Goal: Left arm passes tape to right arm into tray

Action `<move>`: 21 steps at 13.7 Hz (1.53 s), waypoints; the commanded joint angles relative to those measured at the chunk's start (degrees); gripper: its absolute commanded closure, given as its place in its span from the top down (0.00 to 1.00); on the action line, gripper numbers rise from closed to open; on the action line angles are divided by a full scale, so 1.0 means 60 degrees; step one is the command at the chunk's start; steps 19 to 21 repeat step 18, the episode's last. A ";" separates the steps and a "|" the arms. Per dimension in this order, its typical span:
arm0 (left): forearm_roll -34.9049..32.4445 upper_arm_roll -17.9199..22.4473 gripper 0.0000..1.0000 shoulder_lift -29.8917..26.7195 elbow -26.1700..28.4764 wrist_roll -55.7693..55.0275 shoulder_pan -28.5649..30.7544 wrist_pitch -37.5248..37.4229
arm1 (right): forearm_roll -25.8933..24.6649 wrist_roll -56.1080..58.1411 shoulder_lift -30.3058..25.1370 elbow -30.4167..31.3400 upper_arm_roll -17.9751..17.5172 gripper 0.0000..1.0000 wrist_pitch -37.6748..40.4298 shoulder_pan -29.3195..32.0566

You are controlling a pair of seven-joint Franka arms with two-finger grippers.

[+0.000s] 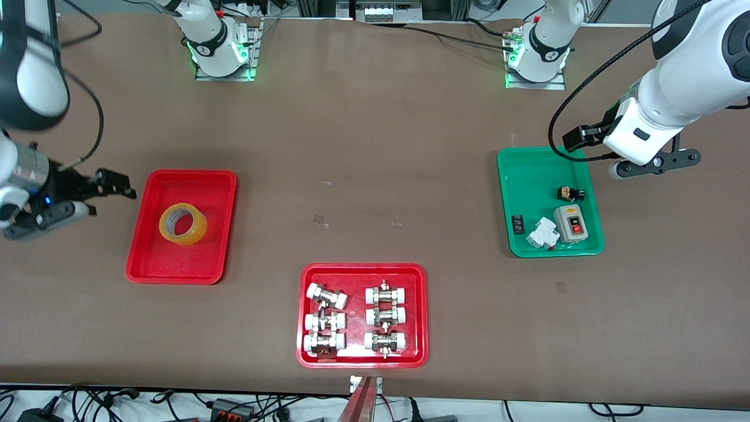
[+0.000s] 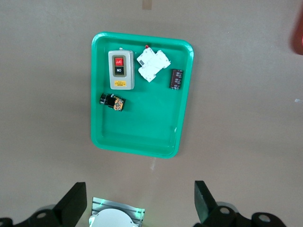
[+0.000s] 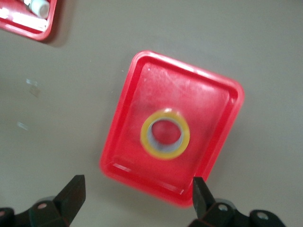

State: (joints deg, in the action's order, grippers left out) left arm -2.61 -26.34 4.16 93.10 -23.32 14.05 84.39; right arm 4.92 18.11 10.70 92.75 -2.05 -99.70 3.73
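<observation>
The yellow tape roll (image 1: 183, 224) lies flat in the plain red tray (image 1: 149, 258) toward the right arm's end of the table. My right gripper (image 1: 108, 201) is open and empty, up over the table just beside the tray's edge. In the right wrist view the tape (image 3: 147, 139) sits in the middle of the tray (image 3: 142, 90), ahead of the open gripper (image 3: 137, 187). My left gripper (image 1: 656, 163) is open and empty over the table beside the green tray (image 1: 527, 176). In the left wrist view that gripper (image 2: 139, 191) is apart from the green tray (image 2: 142, 127).
The green tray holds a grey switch box (image 1: 571, 224), a white breaker (image 1: 542, 232) and small black parts. A red tray (image 1: 419, 316) with several white-capped metal fittings stands near the front camera's edge of the table. The arm bases stand along the table's edge farthest from that camera.
</observation>
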 commanded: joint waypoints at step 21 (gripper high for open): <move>0.0068 -0.0004 1.00 -0.0107 -0.0311 0.0063 0.0222 0.0393 | -0.0645 -0.4232 -0.2385 0.0171 -0.0024 1.00 0.1396 -0.0665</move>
